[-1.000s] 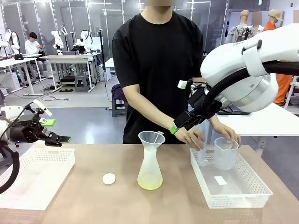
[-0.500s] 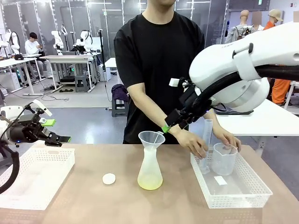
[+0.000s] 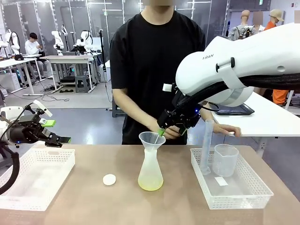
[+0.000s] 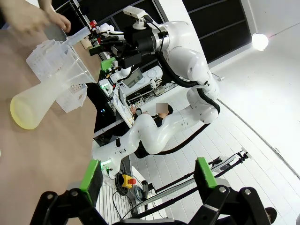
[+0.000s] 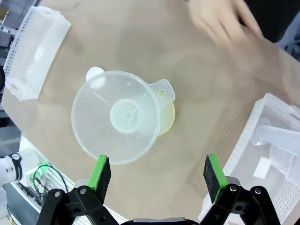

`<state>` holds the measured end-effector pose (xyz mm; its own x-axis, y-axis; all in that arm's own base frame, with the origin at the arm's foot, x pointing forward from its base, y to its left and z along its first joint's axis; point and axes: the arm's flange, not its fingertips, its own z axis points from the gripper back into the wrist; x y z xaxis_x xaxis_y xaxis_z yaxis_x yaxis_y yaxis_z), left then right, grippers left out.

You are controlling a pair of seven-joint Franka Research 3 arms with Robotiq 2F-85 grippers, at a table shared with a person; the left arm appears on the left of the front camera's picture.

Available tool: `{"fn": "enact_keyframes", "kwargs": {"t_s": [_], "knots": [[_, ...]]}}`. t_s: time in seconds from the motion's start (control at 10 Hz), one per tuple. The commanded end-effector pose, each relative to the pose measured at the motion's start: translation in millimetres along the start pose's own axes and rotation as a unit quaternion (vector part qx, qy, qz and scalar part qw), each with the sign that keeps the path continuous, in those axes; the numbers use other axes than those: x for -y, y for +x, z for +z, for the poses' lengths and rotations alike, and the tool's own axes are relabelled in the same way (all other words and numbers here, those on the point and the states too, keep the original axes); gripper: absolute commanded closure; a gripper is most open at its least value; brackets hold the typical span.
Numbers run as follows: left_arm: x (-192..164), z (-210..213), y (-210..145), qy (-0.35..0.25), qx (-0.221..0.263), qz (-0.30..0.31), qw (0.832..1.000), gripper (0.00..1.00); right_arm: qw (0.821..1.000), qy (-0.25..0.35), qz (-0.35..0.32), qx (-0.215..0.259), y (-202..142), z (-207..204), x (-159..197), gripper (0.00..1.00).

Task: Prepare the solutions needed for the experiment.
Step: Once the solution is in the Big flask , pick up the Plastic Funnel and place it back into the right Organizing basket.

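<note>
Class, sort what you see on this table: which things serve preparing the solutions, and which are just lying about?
In the job: solution, yellow, in the flask; funnel on the flask; open right gripper above the funnel; cylinder and beaker in the right basket.
Lying about: white disc; left basket; small card in the right basket.

The conical flask [image 3: 150, 168] looks like frosted, translucent plastic; the solution [image 3: 150, 184] in it is a pale yellow, see-through liquid; the funnel [image 3: 152, 138], beaker [image 3: 225, 160] and measuring cylinder [image 3: 206, 145] are clear, smooth plastic; the left basket [image 3: 60, 176] and right basket [image 3: 239, 199] are white perforated plastic; the tabletop [image 3: 93, 201] is matt, smooth brown; the right arm's shell [image 3: 243, 65] is glossy white; the person's T-shirt [image 3: 154, 61] is matt black cloth.
</note>
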<state>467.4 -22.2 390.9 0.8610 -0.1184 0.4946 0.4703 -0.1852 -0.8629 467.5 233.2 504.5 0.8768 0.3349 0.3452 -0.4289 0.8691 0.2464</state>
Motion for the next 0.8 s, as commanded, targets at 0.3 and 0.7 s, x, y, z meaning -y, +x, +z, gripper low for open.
{"fn": "enact_keyframes", "kwargs": {"t_s": [0.3, 0.7], "knots": [[1, 0, 1, -0.001, 0.001, -0.002, 1.000, 0.00, 1.000, 0.000, -0.006, -0.005, 2, 1, -2, 0.00], [1, 0, 1, -0.001, 0.001, -0.002, 1.000, 0.00, 1.000, 0.000, -0.016, -0.027, 19, -13, -17, 0.00]]}}
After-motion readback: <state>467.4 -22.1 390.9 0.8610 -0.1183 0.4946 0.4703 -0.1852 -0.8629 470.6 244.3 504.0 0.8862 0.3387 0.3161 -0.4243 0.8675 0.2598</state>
